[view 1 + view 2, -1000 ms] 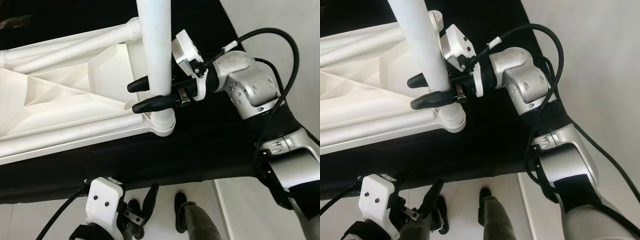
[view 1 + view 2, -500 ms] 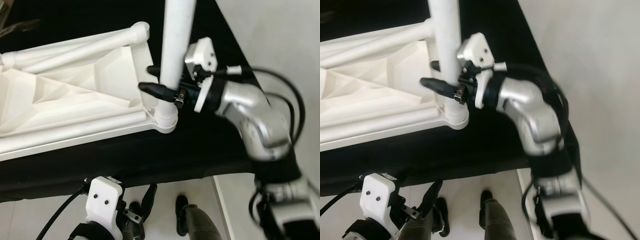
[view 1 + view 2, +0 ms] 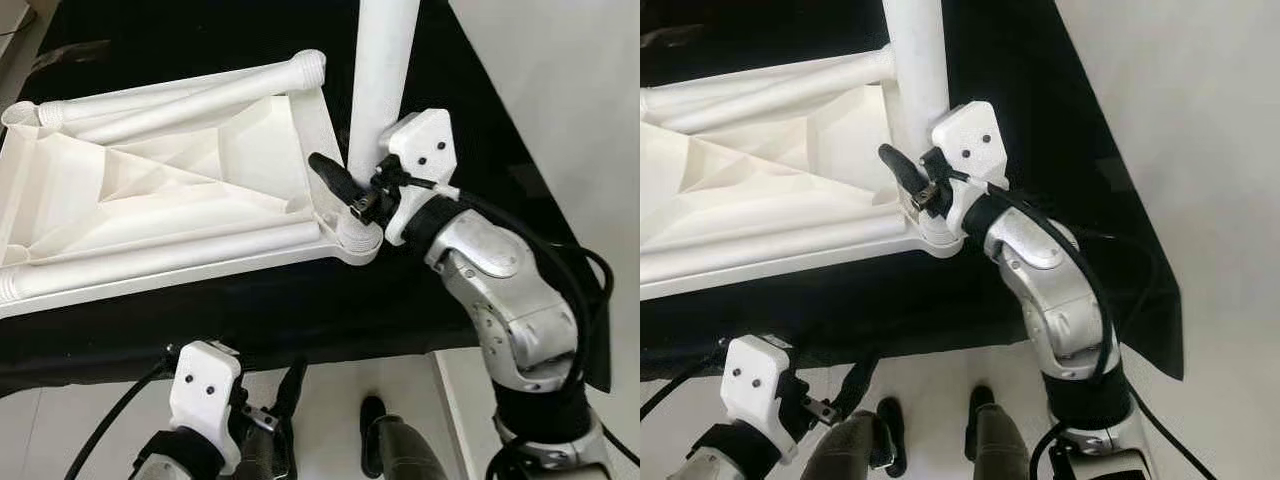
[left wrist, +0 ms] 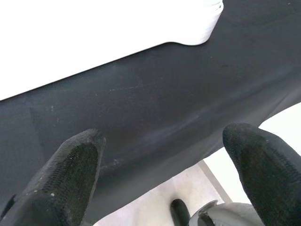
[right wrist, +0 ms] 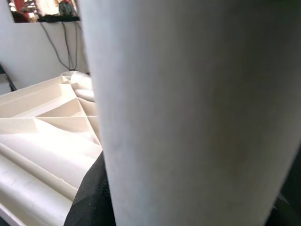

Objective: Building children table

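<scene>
White plastic tabletop (image 3: pixel 170 190) lies upside down on the black-covered counter (image 3: pixel 400 300), ribbed underside up, its near-right corner socket (image 3: pixel 352 238) close to the counter's front edge. White table leg (image 3: pixel 382 90) stands upright in that corner socket, rising out of the top of the head views. Right claw (image 3: pixel 345 185) is at the leg's base, just above the socket, pinching the leg: one black finger (image 3: pixel 335 180) shows on the near-left side of the leg, the other is hidden behind it. In the right wrist view the leg (image 5: pixel 197 113) fills most of the frame, with a black finger pad against it at the lower edge and the tabletop's ribs (image 5: pixel 42 122) beyond. Two loose white legs (image 3: pixel 190 95) lie along the tabletop's far edge, another (image 3: pixel 160 258) along its near edge. Left claw (image 4: pixel 160 160) is held in front of the counter's front edge, fingers spread, nothing between them; its wrist view looks at the black cover and the tabletop's corner above. Pale tile floor (image 3: pixel 560 60) right of the counter.
</scene>
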You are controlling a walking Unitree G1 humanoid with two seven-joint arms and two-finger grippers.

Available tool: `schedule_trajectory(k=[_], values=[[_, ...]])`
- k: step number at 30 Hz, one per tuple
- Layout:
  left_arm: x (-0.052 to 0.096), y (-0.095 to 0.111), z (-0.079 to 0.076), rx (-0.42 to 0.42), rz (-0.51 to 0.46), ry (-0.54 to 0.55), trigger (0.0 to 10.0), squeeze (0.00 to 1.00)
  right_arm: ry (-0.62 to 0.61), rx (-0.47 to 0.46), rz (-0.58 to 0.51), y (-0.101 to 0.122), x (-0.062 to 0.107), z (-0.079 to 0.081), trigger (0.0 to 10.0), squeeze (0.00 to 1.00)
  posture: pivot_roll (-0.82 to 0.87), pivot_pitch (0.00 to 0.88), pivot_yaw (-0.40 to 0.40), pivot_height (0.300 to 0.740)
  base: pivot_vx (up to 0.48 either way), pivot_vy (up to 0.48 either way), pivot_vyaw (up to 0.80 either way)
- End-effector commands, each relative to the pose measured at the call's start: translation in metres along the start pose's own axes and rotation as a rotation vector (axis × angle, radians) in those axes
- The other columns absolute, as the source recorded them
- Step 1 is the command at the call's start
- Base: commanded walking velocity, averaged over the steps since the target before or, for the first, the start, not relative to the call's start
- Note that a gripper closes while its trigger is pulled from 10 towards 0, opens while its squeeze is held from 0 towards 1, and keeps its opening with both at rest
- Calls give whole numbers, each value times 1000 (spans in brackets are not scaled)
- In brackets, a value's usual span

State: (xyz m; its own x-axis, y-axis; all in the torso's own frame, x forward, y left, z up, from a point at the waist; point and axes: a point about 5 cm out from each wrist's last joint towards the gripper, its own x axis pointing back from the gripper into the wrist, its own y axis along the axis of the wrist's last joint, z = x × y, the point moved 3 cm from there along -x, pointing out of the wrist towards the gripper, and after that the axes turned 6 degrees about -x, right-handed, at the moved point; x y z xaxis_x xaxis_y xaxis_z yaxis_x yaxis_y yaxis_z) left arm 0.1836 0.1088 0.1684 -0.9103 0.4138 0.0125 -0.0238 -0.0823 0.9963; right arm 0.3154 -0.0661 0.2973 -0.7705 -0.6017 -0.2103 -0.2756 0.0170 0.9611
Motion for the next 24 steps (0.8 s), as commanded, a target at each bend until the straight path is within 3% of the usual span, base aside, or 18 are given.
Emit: schedule_trajectory(k=[1, 3, 6, 9, 11, 12, 13, 16, 17, 20, 21, 22, 24], values=[[0, -2, 6, 11, 10, 34, 10000, 0, -61, -55, 209, -45, 2, -5, 10000, 0, -10, 385, 51, 740, 0, 0, 0], [-1, -1, 10, 17, 5, 48, 10000, 0, -78, -55, 218, -47, 3, -6, 10000, 0, -9, 384, 52, 740, 0, 0, 0], [-6, 10, 26, -45, -42, 111, 10000, 0, -109, -63, 220, -48, 2, -8, 10000, 0, -4, 372, 53, 740, 0, 0, 0], [-8, 15, 32, -70, -58, 128, 10000, 0, -113, -65, 219, -48, 1, -9, 10000, 0, -4, 372, 53, 740, 0, 0, 0], [-14, 38, 57, -147, -137, 185, 10000, 0, -126, -68, 219, -49, 0, -9, 10000, 0, 6, 358, 53, 740, 0, 0, 0], [-14, 38, 57, -147, -137, 185, 10000, 0, -126, -68, 219, -49, 0, -9, 10000, 0, 6, 358, 53, 740, 0, 0, 0], [-21, 70, 76, -215, -240, 211, 10000, 0, -131, -75, 220, -51, -1, -8, 10000, 0, 11, 349, 59, 740, 0, 0, 0], [-25, 86, 81, -249, -288, 200, 10000, 0, -130, -81, 218, -52, -2, -6, 10000, 0, 12, 340, 63, 740, 0, 0, 0], [-31, 105, 84, -273, -351, 178, 10000, 0, -130, -86, 217, -53, -2, -5, 10000, 0, 11, 332, 64, 740, 0, 0, 0], [-34, 118, 85, -288, -390, 162, 10000, 0, -131, -90, 216, -53, -3, -4, 10000, 0, 11, 332, 64, 740, 0, 0, 0], [-44, 153, 82, -306, -501, 82, 10000, 0, -136, -99, 212, -54, -5, -2, 10000, 0, 9, 311, 75, 740, 0, 0, 0], [-44, 153, 82, -306, -501, 82, 10000, 0, -136, -99, 212, -54, -5, -2, 10000, 0, 9, 311, 75, 740, 0, 0, 0], [-53, 187, 73, -270, -609, -29, 10000, 0, -138, -103, 207, -54, -7, -2, 10000, 0, 10, 300, 77, 740, 0, 0, 0]])
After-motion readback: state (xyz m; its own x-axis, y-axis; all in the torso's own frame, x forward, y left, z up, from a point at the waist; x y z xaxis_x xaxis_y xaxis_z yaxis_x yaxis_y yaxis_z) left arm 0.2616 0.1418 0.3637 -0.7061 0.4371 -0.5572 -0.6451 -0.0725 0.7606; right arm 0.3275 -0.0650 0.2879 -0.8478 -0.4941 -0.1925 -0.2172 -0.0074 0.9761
